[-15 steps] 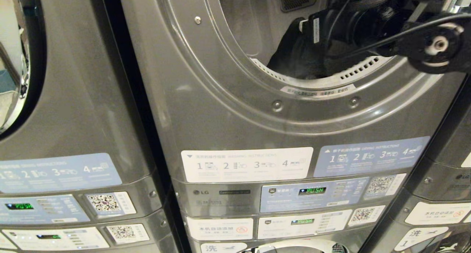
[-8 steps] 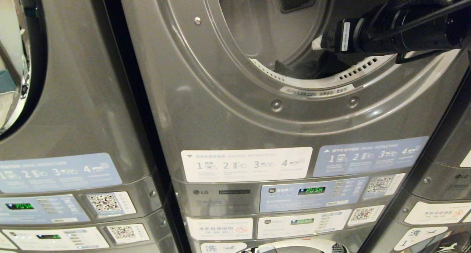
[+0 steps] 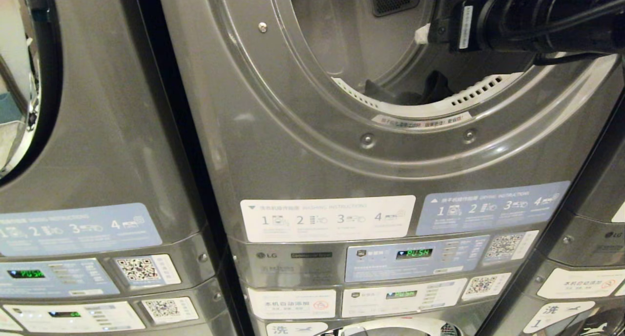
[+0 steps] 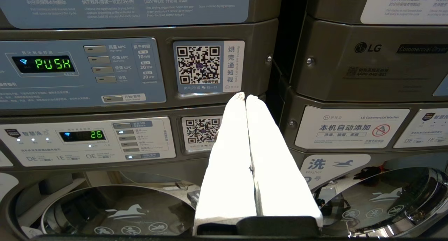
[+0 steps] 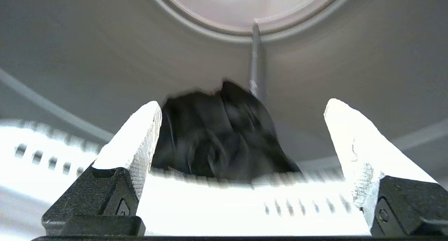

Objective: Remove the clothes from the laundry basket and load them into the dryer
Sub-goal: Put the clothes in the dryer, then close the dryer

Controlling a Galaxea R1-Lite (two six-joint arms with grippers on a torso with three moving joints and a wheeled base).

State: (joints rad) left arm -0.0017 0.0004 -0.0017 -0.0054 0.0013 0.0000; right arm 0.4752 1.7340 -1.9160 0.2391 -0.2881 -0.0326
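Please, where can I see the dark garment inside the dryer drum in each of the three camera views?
Head view: the dark garment lies low in the drum, under the right arm.
Left wrist view: not in it; only control panels and lower doors.
Right wrist view: the garment sits between the open right gripper fingers.
Shared landmark: the white perforated rim in front of it.

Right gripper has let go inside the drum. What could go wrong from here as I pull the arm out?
1. The dark garment lies near the perforated front lip, not deep in the dryer drum; it may slide out.
2. The open right gripper points at the cloth; its fingers might snag a fold.
3. The right arm crosses the door ring closely and may clip it.
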